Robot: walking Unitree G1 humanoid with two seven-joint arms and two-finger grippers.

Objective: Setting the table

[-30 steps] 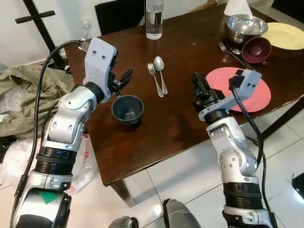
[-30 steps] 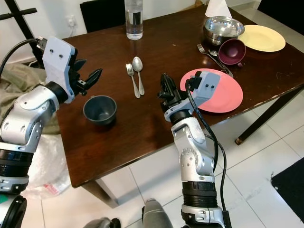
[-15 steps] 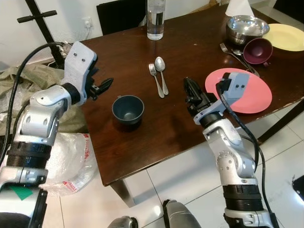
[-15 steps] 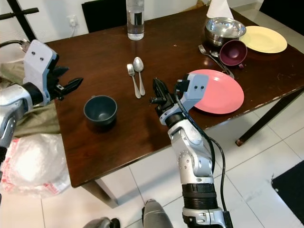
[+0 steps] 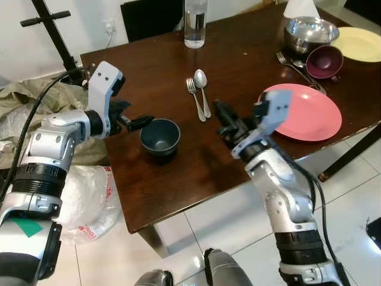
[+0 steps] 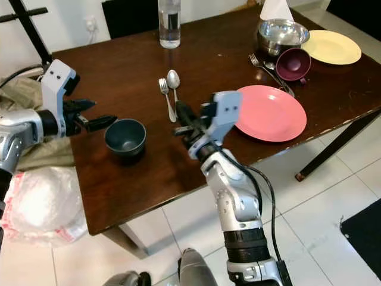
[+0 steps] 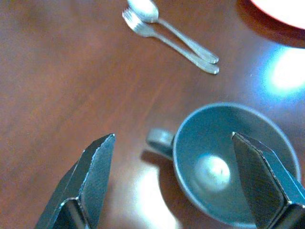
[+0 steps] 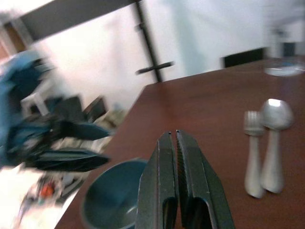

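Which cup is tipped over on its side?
The maroon cup, between the steel bowl and pink plate. The dark blue cup stands upright.

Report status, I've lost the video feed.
Left gripper open beside dark blue cup. Right gripper shut, near fork and spoon. Nothing blocking.

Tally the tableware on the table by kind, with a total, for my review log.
Plates: 2, pink and yellow
Cups: 2, dark blue and maroon
Metal bowl: 1
Forks: 2
Spoons: 2
Water bottle: 1
Total: 10
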